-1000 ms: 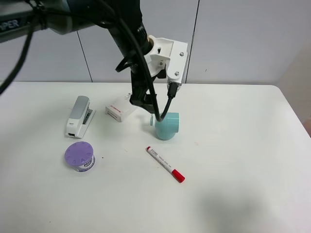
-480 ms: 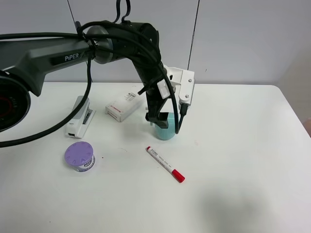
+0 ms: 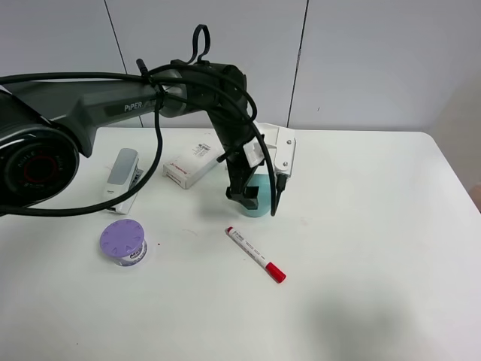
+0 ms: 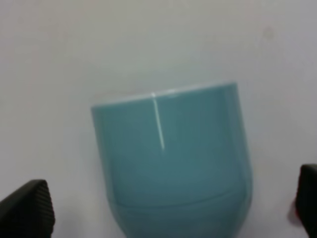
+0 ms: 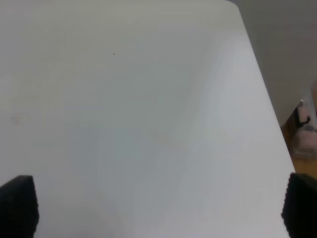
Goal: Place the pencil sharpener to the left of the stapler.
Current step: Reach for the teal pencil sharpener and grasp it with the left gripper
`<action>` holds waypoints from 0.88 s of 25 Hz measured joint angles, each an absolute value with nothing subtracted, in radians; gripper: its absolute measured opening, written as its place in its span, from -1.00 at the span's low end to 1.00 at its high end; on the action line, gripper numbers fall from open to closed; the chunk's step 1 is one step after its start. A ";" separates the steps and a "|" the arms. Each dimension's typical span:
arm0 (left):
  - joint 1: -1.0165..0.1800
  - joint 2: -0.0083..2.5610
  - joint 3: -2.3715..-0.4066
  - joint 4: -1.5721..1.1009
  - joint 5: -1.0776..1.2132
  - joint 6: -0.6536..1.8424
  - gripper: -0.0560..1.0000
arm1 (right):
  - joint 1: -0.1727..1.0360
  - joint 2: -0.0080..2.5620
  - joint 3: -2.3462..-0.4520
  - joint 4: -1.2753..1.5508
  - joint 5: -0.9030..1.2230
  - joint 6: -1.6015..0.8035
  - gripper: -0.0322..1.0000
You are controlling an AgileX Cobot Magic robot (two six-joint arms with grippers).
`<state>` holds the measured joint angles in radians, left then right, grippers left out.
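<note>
The mint-green pencil sharpener [image 3: 260, 204] stands near the table's middle, partly hidden behind my left gripper [image 3: 247, 197]. In the left wrist view the sharpener [image 4: 168, 163] fills the space between the two dark fingertips [image 4: 27, 208], with a gap on each side; the left gripper [image 4: 166, 210] is open around it without touching. The grey-topped stapler [image 3: 122, 179] lies far to the left of the sharpener. My right gripper [image 5: 158, 208] is open over bare white table and does not appear in the exterior view.
A flat white box with red print [image 3: 193, 163] lies just behind and to the left of the sharpener. A purple-lidded container [image 3: 124, 242] sits in front of the stapler. A red-capped marker [image 3: 255, 254] lies in front of the sharpener. The table's right edge [image 5: 262, 99] is near the right gripper.
The left arm has swung in and come down, bringing its gripper from above the sharpener to around it. The sharpener, stapler and other items have not moved.
</note>
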<state>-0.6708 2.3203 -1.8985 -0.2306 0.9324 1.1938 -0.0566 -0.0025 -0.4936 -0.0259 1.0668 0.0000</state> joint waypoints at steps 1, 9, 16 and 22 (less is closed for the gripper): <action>-0.671 2.327 -1.899 -0.238 0.920 1.194 0.99 | -0.057 -0.003 -0.494 -0.026 1.067 0.000 0.98; -0.671 2.360 -1.899 -0.292 0.890 1.194 0.99 | -0.057 -0.003 -0.494 -0.026 1.067 0.000 0.98; -0.661 2.383 -1.899 -0.295 0.897 1.194 0.99 | -0.057 -0.003 -0.494 -0.026 1.067 0.000 0.98; -0.654 2.383 -1.899 -0.296 0.917 1.194 0.54 | -0.057 -0.003 -0.494 -0.026 1.067 0.000 0.98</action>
